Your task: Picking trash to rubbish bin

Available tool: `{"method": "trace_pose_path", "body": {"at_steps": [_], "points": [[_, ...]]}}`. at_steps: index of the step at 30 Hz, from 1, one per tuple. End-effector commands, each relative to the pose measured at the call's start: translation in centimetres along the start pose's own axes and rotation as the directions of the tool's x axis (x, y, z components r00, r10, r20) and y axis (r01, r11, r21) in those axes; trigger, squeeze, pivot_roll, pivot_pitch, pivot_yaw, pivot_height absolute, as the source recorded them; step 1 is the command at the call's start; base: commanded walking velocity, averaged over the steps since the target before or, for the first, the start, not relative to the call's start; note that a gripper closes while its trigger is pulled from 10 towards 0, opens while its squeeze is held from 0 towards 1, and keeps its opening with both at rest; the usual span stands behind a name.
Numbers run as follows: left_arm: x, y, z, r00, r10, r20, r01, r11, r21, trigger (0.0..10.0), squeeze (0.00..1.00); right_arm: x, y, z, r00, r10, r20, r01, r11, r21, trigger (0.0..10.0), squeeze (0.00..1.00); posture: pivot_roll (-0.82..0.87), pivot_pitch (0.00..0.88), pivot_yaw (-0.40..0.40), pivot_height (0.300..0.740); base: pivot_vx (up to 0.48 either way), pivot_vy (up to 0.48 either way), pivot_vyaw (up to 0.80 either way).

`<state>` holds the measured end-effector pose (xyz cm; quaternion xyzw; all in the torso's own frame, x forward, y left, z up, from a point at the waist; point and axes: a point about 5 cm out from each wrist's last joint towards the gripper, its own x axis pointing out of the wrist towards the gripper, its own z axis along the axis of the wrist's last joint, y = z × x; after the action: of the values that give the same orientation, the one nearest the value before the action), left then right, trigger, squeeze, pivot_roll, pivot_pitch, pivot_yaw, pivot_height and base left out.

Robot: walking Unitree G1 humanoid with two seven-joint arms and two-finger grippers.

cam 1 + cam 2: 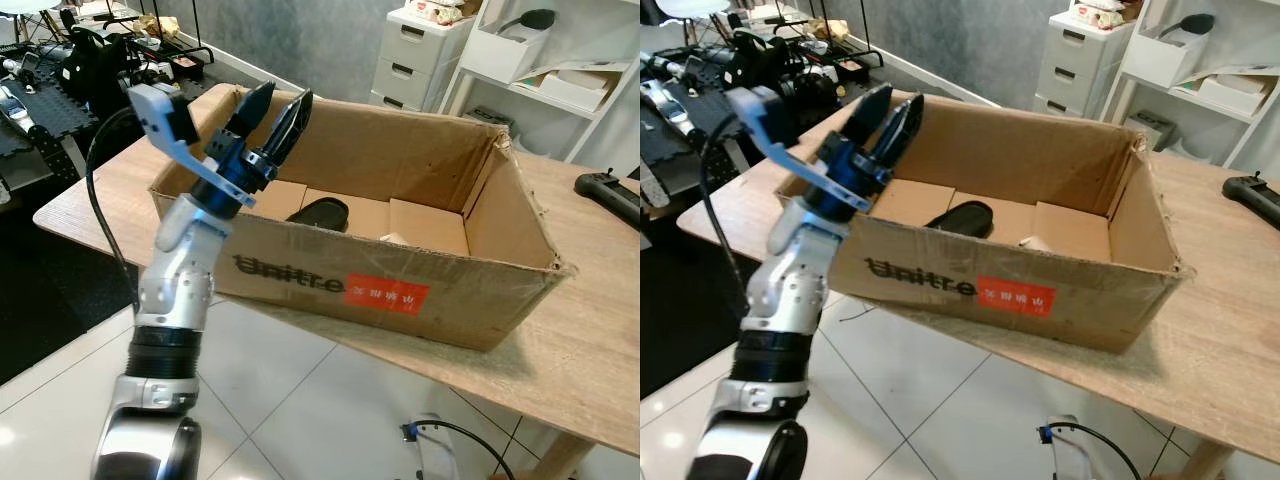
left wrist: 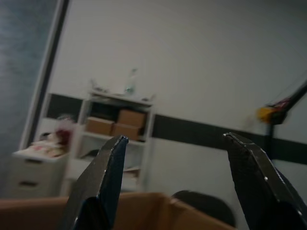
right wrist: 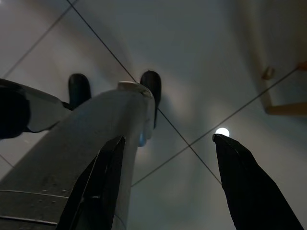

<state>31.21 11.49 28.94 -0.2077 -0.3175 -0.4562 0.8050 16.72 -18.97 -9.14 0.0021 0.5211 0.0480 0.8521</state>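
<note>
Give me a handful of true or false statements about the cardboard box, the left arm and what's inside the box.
1. The left gripper is raised over the cardboard box's left end. True.
2. Its fingers clamp a piece of trash. False: they are open and hold nothing.
3. A dark object lies on the box's bottom. True.
4. The box sits on the tiled floor. False: it rests on the wooden table.
5. The box's near wall bears a red label. True.

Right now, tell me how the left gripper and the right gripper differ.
The left gripper is raised over the near left corner of the cardboard box; the right gripper hangs idle, pointing at the tiled floor. The left looks toward shelves, the right toward the robot's own leg. Both are open and hold nothing.
</note>
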Motion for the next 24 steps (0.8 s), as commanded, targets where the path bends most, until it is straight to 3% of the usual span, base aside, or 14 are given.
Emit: {"method": "trace_pose_path", "body": {"at_steps": [1,7,11,15,17,18,21,22,24], "points": [[-1.5,-0.2,0.8,0.999,-0.049,0.019,0.050,0.995,-0.089,10.0,0.00,-0.1,-0.1,-0.6,1.000,0.001,-0.021,-0.001,1.000,-0.009,10.0,0.00,0.01,0.072,-0.022,0.740,0.000,0.000,0.00],[-3.0,-0.4,1.4,0.995,-0.090,0.040,0.095,0.984,-0.150,10.0,0.00,0.0,0.0,-0.7,1.000,0.003,-0.024,-0.003,1.000,-0.011,10.0,0.00,0.02,0.070,-0.021,0.740,0.000,0.000,0.00],[-6.0,-1.5,2.5,0.980,-0.180,0.088,0.197,0.948,-0.251,10.0,0.00,0.0,0.3,-0.9,1.000,0.006,-0.030,-0.006,1.000,-0.012,10.0,0.00,0.02,0.071,-0.023,0.740,0.000,0.000,0.00],[-8.2,-1.6,1.6,0.985,-0.170,0.020,0.168,0.939,-0.301,10.0,0.00,0.0,0.4,-1.0,0.999,0.009,-0.034,-0.010,1.000,-0.017,10.0,0.00,0.03,0.075,-0.026,0.740,-0.285,0.000,0.00],[-8.7,-1.6,1.3,0.987,-0.163,0.003,0.156,0.936,-0.316,10.0,0.00,0.0,0.4,-1.0,0.999,0.009,-0.035,-0.010,1.000,-0.018,10.0,0.00,0.03,0.075,-0.026,0.740,-0.307,0.000,0.00],[-9.8,-1.7,-0.1,0.987,-0.147,-0.068,0.115,0.931,-0.346,10.0,0.00,0.0,0.5,-1.0,0.999,0.010,-0.036,-0.011,1.000,-0.019,10.0,0.00,0.04,0.076,-0.026,0.740,-0.356,0.000,0.00],[-10.4,-1.8,-0.9,0.984,-0.140,-0.111,0.091,0.927,-0.364,10.0,0.00,0.0,0.5,-1.0,0.999,0.011,-0.036,-0.012,1.000,-0.019,10.0,0.00,0.04,0.076,-0.026,0.740,-0.359,0.000,0.00],[-11.9,-1.9,-3.0,0.969,-0.117,-0.216,0.022,0.918,-0.396,10.0,0.00,0.0,0.6,-1.0,0.999,0.012,-0.037,-0.012,1.000,-0.018,10.0,0.00,0.04,0.076,-0.022,0.740,-0.364,0.000,0.00],[-12.6,-1.9,-3.8,0.960,-0.109,-0.258,-0.007,0.911,-0.412,10.0,0.00,0.0,0.6,-1.0,0.999,0.012,-0.037,-0.012,1.000,-0.017,10.0,0.00,0.04,0.076,-0.022,0.740,-0.364,0.000,0.00]]}}
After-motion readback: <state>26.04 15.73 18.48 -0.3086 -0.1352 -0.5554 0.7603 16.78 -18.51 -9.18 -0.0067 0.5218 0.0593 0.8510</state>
